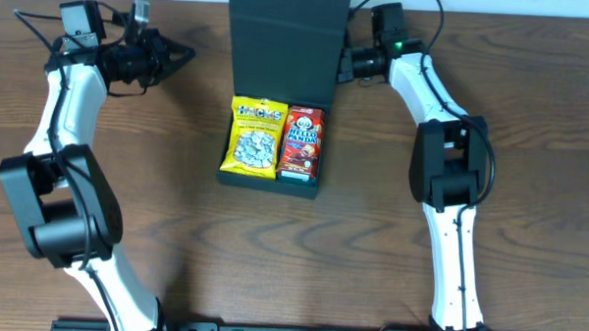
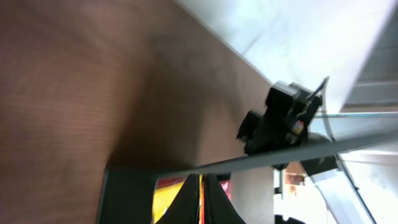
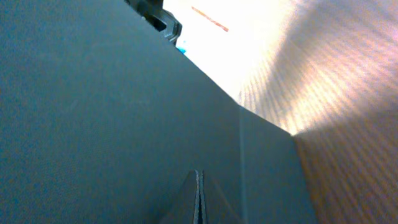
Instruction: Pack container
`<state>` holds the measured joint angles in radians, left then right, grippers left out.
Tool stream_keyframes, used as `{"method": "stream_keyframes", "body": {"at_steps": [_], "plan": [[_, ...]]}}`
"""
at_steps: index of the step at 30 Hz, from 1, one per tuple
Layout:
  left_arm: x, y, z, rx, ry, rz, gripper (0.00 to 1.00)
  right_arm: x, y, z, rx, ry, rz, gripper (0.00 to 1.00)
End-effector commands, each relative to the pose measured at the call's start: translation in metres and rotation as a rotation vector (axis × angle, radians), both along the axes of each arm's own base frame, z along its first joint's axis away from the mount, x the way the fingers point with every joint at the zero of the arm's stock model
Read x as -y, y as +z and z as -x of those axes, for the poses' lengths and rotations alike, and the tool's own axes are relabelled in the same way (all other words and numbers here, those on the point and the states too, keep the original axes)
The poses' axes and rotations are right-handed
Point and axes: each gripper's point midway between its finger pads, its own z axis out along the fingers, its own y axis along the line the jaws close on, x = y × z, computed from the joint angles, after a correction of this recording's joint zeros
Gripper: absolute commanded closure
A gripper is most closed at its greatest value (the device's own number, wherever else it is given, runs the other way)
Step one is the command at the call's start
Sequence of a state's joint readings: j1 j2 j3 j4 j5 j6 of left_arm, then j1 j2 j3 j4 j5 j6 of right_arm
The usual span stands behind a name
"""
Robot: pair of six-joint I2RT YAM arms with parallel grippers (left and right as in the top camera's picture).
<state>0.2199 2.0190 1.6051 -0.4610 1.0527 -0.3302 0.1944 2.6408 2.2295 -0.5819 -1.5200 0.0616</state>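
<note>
The container (image 1: 224, 155) is a dark grey-green box at the table's middle, with its flap lid (image 1: 284, 37) standing up at the back. In it lie a yellow snack packet (image 1: 253, 137) and a red Hello Panda packet (image 1: 301, 139). My left gripper (image 1: 183, 54) is shut and empty, hovering left of the lid and apart from it. In the left wrist view its fingers (image 2: 202, 194) point at the container (image 2: 127, 196). My right gripper (image 1: 342, 64) is shut, its tips at the lid's right side. In the right wrist view its fingers (image 3: 198, 186) rest against the lid's face (image 3: 93, 124).
A teal edge (image 1: 296, 180) shows at the front of the box below the red packet. Brown wooden table (image 1: 156, 200) lies all around. The right arm (image 2: 277, 118) shows beyond the lid in the left wrist view.
</note>
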Motion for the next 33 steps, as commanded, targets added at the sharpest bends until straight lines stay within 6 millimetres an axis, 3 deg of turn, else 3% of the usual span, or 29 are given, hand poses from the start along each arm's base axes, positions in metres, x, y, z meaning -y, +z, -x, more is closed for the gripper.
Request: {"method": "stream_keyframes", "body": {"at_steps": [1, 6, 10, 22, 25, 27, 30, 33], "plan": [[-0.003, 0.015, 0.014, 0.07, -0.039, -0.12, 0.94, -0.01, 0.039, 0.009, 0.056, 0.035, -0.033, 0.99], [0.003, -0.003, 0.062, -0.081, -0.119, -0.22, 0.94, -0.01, 0.04, 0.01, 0.058, 0.035, -0.034, 0.99], [-0.007, -0.018, 0.097, -0.218, -0.149, -0.34, 0.94, -0.01, 0.04, 0.01, 0.058, 0.035, -0.034, 0.99], [-0.002, -0.01, 0.094, -0.17, -0.161, -0.351, 0.94, -0.016, 0.04, 0.013, 0.04, 0.045, -0.026, 0.99], [0.005, -0.011, 0.094, -0.162, -0.184, -0.356, 0.94, -0.018, 0.025, 0.002, 0.032, -0.018, 0.062, 0.99], [0.016, -0.011, 0.096, -0.142, -0.224, -0.372, 0.94, -0.015, 0.004, -0.014, 0.005, -0.119, 0.188, 0.99], [0.031, -0.019, 0.098, -0.144, -0.271, -0.451, 0.94, 0.0, -0.024, -0.039, -0.04, -0.277, 0.365, 0.99], [0.05, -0.025, 0.102, -0.139, -0.325, -0.529, 0.94, 0.018, -0.031, -0.049, -0.051, -0.37, 0.475, 0.98]]}}
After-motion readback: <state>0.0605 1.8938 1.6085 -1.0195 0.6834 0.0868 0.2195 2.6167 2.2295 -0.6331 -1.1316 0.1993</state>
